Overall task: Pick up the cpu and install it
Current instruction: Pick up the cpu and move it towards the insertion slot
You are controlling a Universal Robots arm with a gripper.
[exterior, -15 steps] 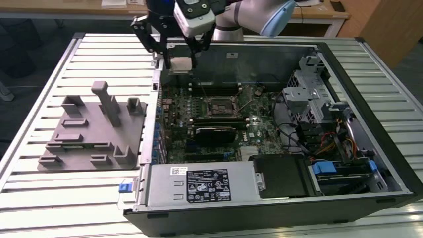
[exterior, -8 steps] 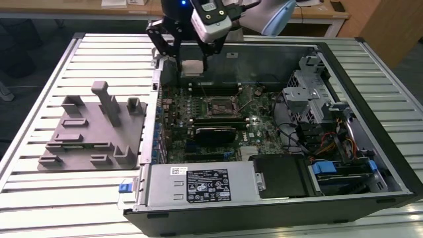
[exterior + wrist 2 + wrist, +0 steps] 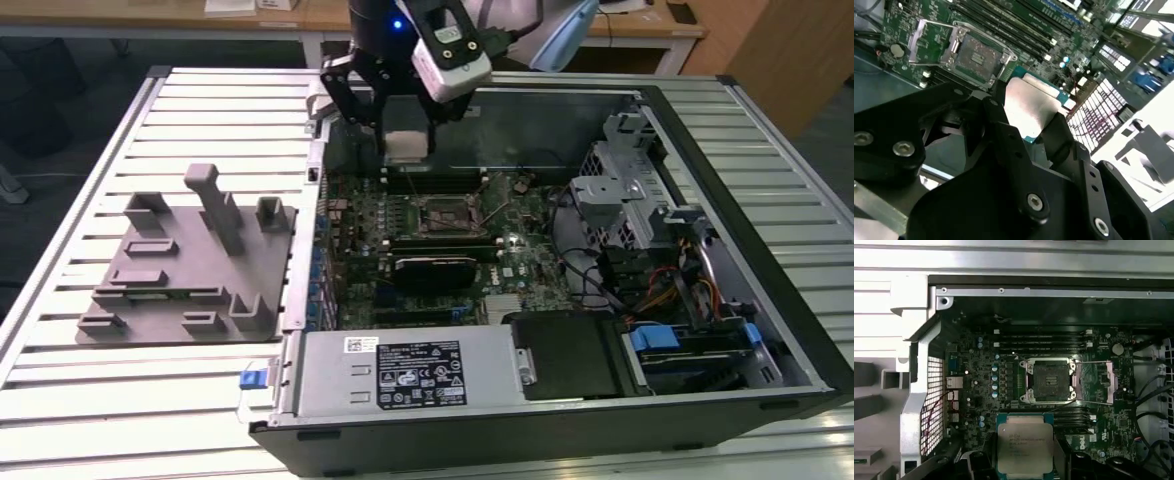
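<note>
CPU (image 3: pixel 407 150) first: in the exterior view you have it gripped in the end effector (image 3: pixel 406 143), whose black fingers are closed on its opposite edges. It hangs over the open computer case (image 3: pixel 787 330), raised off the motherboard, beyond the socket (image 3: pixel 447 212) and slightly to the exterior view's left of it. Well to the socket's left in that view, outside the case, a grey tray (image 3: pixel 187 260) sits on the slatted metal worktop (image 3: pixel 80 400). On the near side of the socket, the power supply carries a black label (image 3: pixel 420 372) dense with white print and marks.

In the second wrist view, you see the CPU (image 3: pixel 1029 107) with its silvery plate facing the camera and a thin green rim showing. The end effector (image 3: pixel 1031 125) pinches it from both sides. The socket (image 3: pixel 976 57) lies just past it, apart from it, with the metal load plate (image 3: pixel 929 42) swung open.

In the first wrist view, the CPU (image 3: pixel 1025 442) is clamped in the end effector (image 3: pixel 1025 460), and its top plate bears several lines of dark print. The socket (image 3: pixel 1046 382) is bare, the chip is near it but not seated, and the load plate (image 3: pixel 1096 382) lies flipped open beside it.
</note>
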